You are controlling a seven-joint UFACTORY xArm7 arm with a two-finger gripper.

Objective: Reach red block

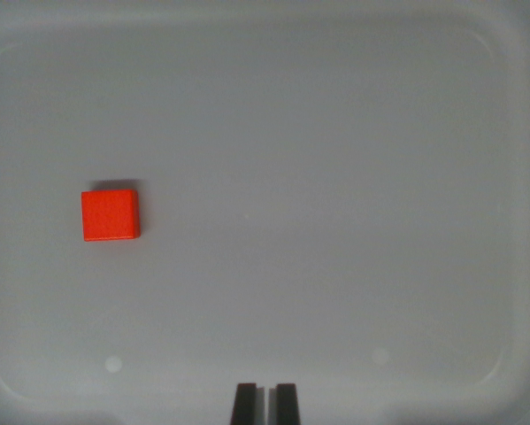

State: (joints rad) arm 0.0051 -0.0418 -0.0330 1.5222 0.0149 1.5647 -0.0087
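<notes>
A red block (111,215), square from above, lies flat on the floor of a pale grey tray (335,177), toward the wrist view's left. My gripper (265,400) shows only as two dark fingertips at the bottom edge, near the middle. The fingertips stand close together with a thin gap and nothing between them. The block is well apart from the gripper, up and to the wrist view's left of it.
The tray's raised rim (499,62) with rounded corners runs around the whole view. Two faint round marks (113,364) sit on the tray floor near the bottom.
</notes>
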